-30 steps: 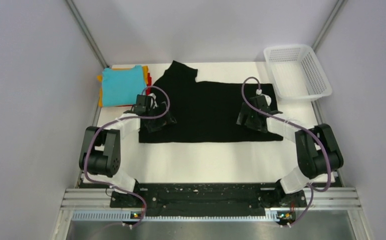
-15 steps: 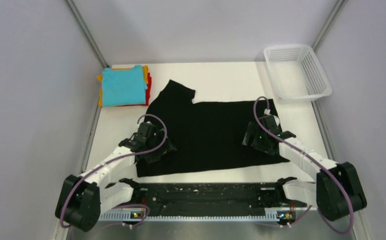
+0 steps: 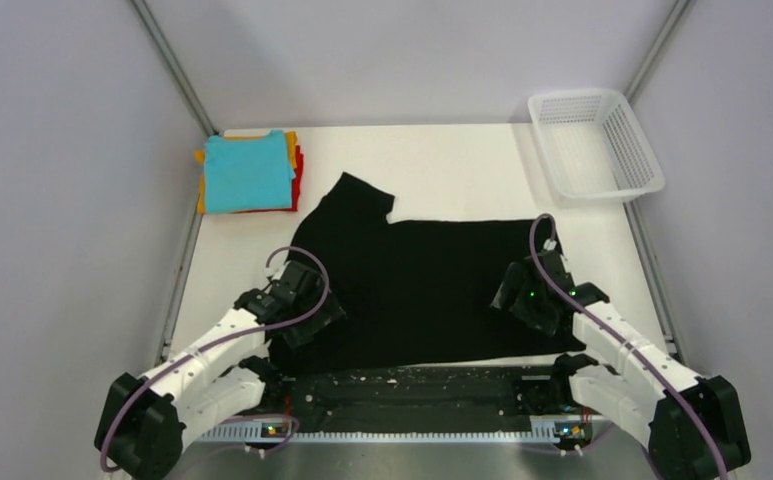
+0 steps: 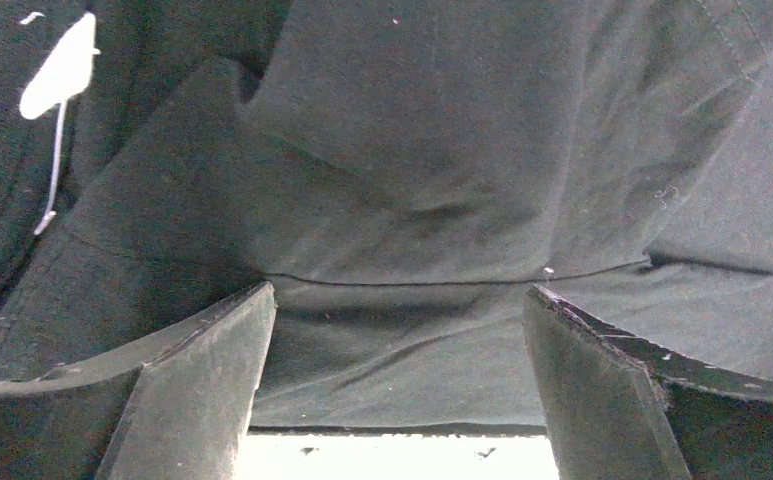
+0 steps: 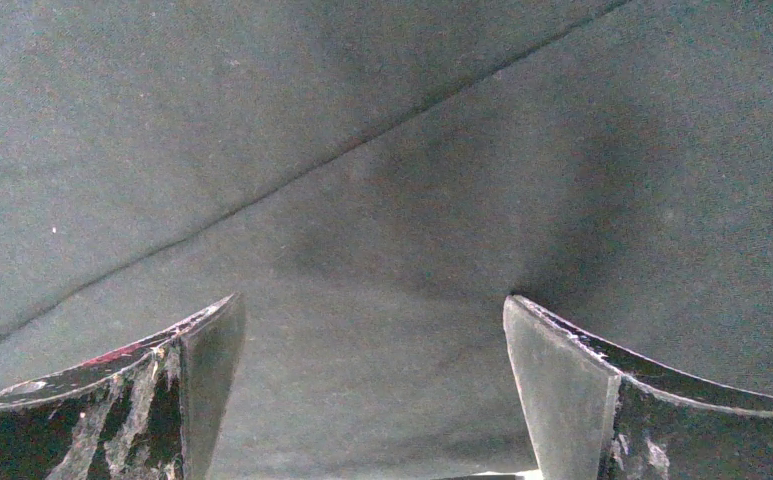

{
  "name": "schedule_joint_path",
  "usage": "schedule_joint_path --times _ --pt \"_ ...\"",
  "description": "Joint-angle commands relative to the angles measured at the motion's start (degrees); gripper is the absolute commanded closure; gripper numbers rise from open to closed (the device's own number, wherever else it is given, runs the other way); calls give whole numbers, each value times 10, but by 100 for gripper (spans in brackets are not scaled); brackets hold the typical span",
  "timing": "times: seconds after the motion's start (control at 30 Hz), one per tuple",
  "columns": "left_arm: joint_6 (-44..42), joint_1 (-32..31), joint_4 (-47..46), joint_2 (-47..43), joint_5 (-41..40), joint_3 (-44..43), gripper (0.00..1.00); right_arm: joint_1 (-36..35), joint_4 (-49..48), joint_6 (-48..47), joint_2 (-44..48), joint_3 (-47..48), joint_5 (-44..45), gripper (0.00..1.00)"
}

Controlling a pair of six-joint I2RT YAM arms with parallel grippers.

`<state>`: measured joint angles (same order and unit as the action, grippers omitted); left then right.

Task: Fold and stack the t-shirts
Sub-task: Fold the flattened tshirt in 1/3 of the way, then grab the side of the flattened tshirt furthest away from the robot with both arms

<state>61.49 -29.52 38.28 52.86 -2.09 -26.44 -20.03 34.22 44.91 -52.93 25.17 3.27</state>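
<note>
The black t-shirt lies spread flat on the white table, its long side edge at the near edge and one sleeve pointing to the far left. My left gripper is open and rests on the shirt's near-left part. My right gripper is open on its near-right part. In the left wrist view the open gripper straddles black cloth with a seam and an edge. In the right wrist view the open gripper straddles flat black cloth. Folded teal, orange-yellow and red tees are stacked at the far left.
A white mesh basket stands at the far right corner. A white label shows on the shirt in the left wrist view. Metal rails run along the near edge by the arm bases.
Both arms have pulled back toward the near edge. The black shirt has slid with them, away from the folded stack, so its long side edge now lies at the near edge.
</note>
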Motion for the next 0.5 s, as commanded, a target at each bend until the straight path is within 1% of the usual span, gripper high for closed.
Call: schedule_joint_path --times 0.0,0.17,0.23,0.37,0.47 --pt "1 -2 36 1 -56 -25 1 -8 58 23 4 -11 -9 1" --pt "-20 -3 41 38 -82 -78 1 -7 69 32 24 -14 4 1" --pt "-36 -2 44 48 -83 -106 1 -7 62 29 32 4 19 1" --pt "-92 -2 51 53 -97 -188 1 -7 56 6 19 109 53 1" --pt "-148 -2 22 78 -142 -247 1 -7 46 -21 2 175 105 1"
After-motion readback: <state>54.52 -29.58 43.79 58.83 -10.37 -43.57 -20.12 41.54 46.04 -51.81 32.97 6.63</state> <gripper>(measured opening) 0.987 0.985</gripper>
